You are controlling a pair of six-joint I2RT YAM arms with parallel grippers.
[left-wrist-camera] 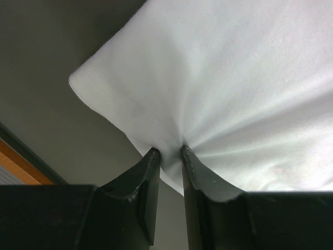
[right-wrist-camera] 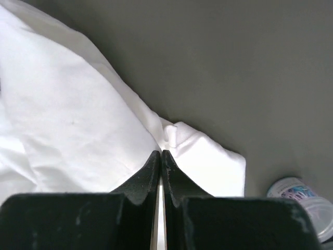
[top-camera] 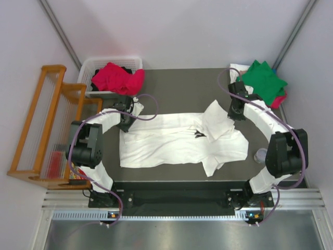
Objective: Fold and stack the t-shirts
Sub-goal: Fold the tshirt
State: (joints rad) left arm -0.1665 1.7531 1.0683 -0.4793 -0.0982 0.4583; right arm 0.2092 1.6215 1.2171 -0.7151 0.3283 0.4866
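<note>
a: left claw (left-wrist-camera: 169, 156) first: narrow, pinching a corner fold of the white shirt (left-wrist-camera: 234, 78).
b: right claw (right-wrist-camera: 160, 155)?
a: fingers pressed tight together at the sleeve's edge. cannot tell if cloth is caught.
b: where's the shirt?
a: spread flat mid-bench (top-camera: 182, 88), between the two claws. green shirt (top-camera: 263, 78) folded at the far right corner, crimson shirt (top-camera: 117, 78) heaped in the basket (top-camera: 112, 62), far left.

White slotted basket (top-camera: 91, 67), wooden rack (top-camera: 47, 125), perhaps a small lidded cup (top-camera: 260, 155), dark table (top-camera: 177, 88).
</note>
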